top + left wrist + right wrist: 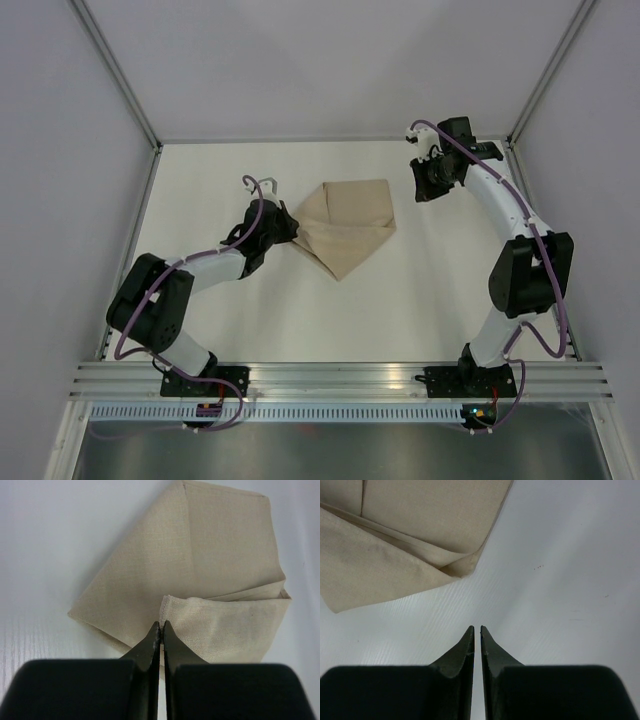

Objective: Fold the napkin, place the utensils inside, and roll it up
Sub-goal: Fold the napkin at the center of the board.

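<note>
White table [250, 320], grey walls [300, 60] | napkin [350, 225] folded | left gripper [161, 625] closed | right gripper [477, 628] closed, empty

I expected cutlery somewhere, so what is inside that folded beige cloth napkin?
Only the folded beige cloth napkin itself shows: one flap lying over another layer on the white table. No cutlery is visible in any view; anything between the layers is covered.

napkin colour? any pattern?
The napkin is plain beige-tan, no pattern; it shows best in the left wrist view.
</note>
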`<state>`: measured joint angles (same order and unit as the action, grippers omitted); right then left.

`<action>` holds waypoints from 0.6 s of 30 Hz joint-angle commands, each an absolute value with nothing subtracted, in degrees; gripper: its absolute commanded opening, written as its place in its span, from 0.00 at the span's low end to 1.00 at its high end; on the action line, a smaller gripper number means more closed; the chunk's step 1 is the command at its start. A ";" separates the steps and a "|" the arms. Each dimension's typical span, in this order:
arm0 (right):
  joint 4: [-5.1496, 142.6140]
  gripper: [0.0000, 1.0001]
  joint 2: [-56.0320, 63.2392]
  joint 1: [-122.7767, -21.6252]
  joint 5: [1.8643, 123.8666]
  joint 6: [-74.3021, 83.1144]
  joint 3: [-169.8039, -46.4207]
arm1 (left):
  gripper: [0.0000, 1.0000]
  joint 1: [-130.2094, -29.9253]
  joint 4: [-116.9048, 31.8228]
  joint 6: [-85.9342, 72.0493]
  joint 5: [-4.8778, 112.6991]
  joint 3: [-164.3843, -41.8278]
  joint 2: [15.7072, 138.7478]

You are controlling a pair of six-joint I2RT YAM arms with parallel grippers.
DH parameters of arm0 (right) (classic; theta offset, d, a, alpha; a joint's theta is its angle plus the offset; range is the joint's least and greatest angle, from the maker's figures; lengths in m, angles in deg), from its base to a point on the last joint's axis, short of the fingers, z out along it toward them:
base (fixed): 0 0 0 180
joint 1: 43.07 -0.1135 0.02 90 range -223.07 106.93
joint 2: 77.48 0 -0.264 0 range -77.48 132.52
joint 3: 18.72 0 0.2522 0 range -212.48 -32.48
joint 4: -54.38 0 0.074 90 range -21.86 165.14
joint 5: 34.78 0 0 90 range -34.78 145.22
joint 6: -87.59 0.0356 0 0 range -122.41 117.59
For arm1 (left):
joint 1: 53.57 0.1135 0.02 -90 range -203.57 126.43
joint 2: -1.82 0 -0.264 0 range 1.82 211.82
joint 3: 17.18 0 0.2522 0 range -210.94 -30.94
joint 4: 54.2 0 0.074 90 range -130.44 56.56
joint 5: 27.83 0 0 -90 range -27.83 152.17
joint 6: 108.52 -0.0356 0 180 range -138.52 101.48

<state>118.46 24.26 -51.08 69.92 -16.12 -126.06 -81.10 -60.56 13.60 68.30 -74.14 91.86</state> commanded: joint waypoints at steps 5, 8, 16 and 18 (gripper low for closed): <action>118.76 0.15 25.09 -52.74 68.32 -16.30 -126.44 | 0.02 -80.55 -64.08 15.93 68.32 -72.78 93.49; 118.50 0.15 25.35 -53.71 67.71 -16.38 -126.00 | 0.04 -80.46 -64.25 16.11 68.32 -72.51 93.93; 117.88 0.15 26.93 -56.17 65.86 -16.30 -125.73 | 0.39 -80.46 -65.05 16.72 69.99 -70.84 93.05; 117.62 0.15 27.37 -56.61 65.34 -16.38 -126.08 | 0.47 -80.46 -64.87 16.63 71.39 -70.49 91.65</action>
